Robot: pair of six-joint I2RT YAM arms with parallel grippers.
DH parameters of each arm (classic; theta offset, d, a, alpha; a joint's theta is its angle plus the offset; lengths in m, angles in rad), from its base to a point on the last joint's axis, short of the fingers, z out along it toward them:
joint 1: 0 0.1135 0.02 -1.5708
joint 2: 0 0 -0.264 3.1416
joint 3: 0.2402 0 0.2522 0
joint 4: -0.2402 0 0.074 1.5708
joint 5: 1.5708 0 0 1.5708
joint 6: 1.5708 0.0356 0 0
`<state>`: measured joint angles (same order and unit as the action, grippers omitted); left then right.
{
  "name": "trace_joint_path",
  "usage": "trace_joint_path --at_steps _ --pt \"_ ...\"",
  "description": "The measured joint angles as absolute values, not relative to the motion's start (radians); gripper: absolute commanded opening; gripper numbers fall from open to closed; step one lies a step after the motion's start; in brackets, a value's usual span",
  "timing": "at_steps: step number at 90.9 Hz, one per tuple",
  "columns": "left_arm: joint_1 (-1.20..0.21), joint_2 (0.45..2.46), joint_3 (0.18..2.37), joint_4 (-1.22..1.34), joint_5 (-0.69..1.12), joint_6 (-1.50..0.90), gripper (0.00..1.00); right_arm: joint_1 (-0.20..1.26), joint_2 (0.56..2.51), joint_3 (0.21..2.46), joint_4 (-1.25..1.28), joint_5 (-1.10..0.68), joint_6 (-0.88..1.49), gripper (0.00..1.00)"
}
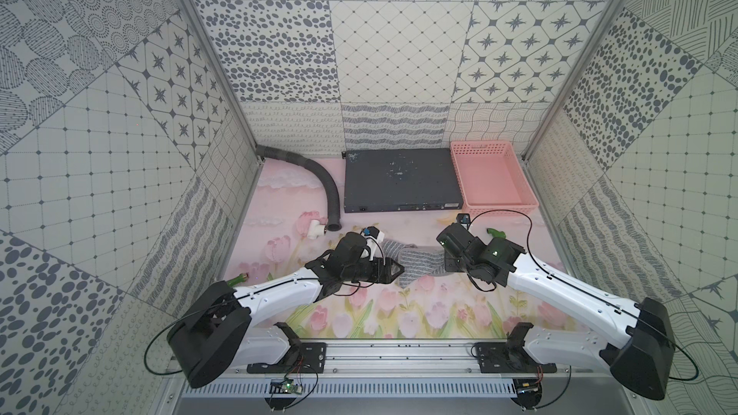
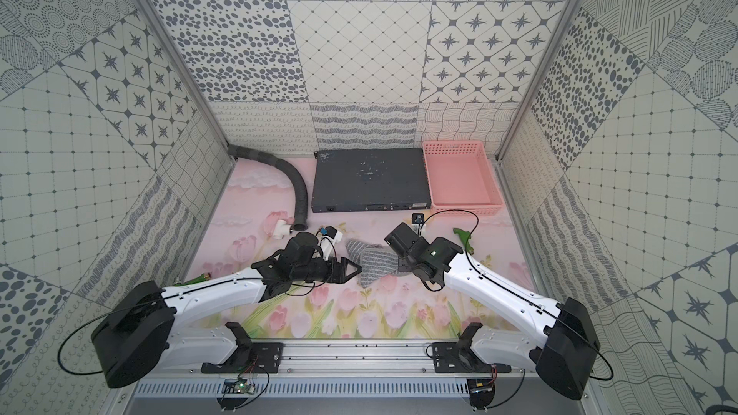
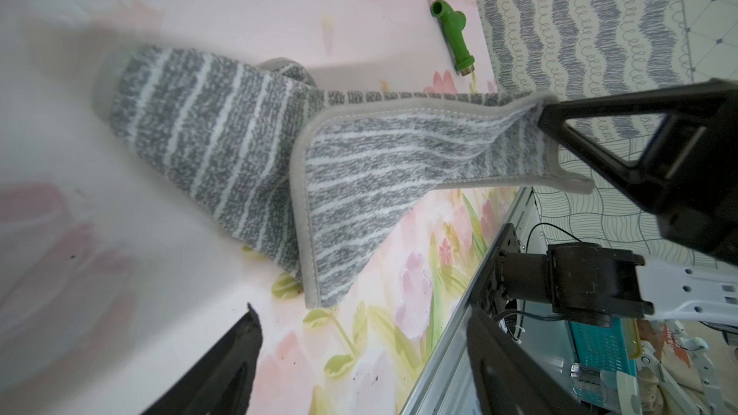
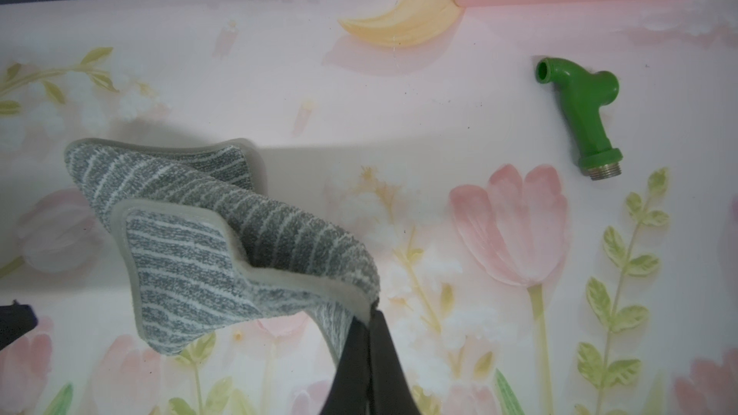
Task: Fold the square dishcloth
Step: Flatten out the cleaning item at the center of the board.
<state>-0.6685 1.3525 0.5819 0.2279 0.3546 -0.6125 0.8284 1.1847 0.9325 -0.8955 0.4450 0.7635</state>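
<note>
Pink tulip-printed matting (image 1: 359, 309) covers the table inside walls of patterned tiles; the square dishcloth (image 1: 419, 263) lies near the middle of it, between the two arms, well apart from the dark flat box (image 1: 399, 181) and the pink basket (image 1: 495, 206) on the far side; the right gripper (image 4: 371, 313) is clamped tight on one hemmed corner of the cloth and holds it off the mat, so the fabric slopes up from the table toward the right; the left gripper (image 1: 393, 271) sits just beside the cloth's left edge with its jaws spread wide and nothing between them; in the wrist views one striped flap is already turned over another, yet the layers are skewed, the hems do not meet and a fold bulges underneath; by my reading the fold is begun but far from finished; what is left is to bring the raised corner across, match the edges and lay the cloth flat; a green pipe fitting (image 4: 579, 113) lies clear to the right.
</note>
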Motion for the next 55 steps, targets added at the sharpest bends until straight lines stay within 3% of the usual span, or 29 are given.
trace_joint_path --at_steps 26,55 --pt "-0.675 1.57 0.738 0.274 0.358 -0.528 0.75 0.817 1.202 0.933 -0.871 0.437 0.769 0.02" --pt "-0.634 1.674 0.809 0.275 0.359 -0.47 0.76 0.812 1.219 0.933 -0.854 0.426 0.771 0.01"
